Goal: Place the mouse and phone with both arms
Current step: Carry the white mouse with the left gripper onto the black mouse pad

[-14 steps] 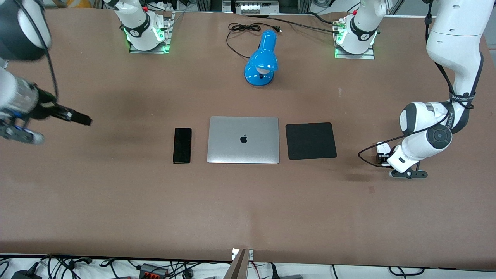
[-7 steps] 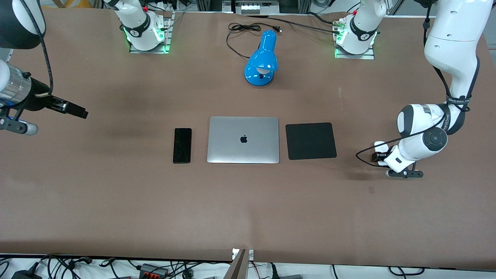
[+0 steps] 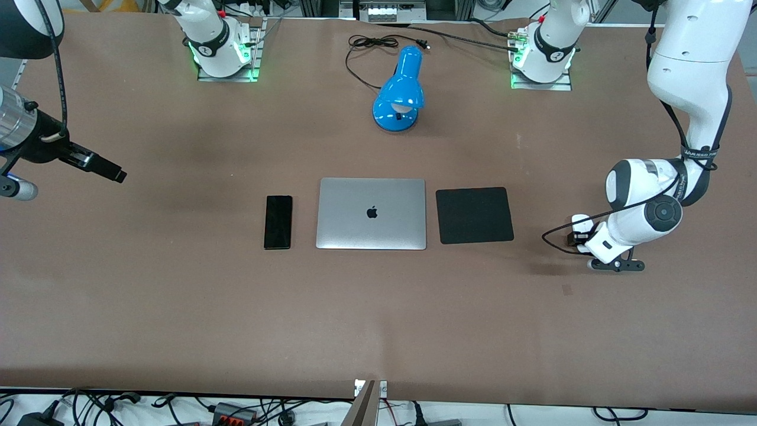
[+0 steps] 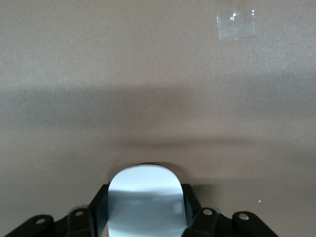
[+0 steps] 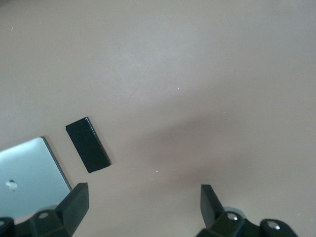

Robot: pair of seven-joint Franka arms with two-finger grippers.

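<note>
The white mouse (image 4: 145, 197) sits between the fingers of my left gripper (image 4: 145, 190), which is shut on it. In the front view the left gripper (image 3: 576, 236) is low over the table, beside the black mouse pad (image 3: 474, 215) toward the left arm's end. The black phone (image 3: 278, 222) lies flat beside the laptop (image 3: 371, 213), on the right arm's side. My right gripper (image 3: 115, 173) is open and empty, up over bare table toward the right arm's end. The right wrist view shows its open gripper (image 5: 143, 190), the phone (image 5: 88, 144) and a laptop corner (image 5: 29, 173).
A blue desk lamp (image 3: 401, 92) with a black cord stands farther from the front camera than the laptop. A small piece of clear tape (image 4: 237, 24) is on the table near the left gripper. The arms' bases (image 3: 225, 53) stand along the table's back edge.
The right gripper has drawn back toward the right arm's end of the table, away from the phone. The left gripper with the mouse has lowered slightly.
</note>
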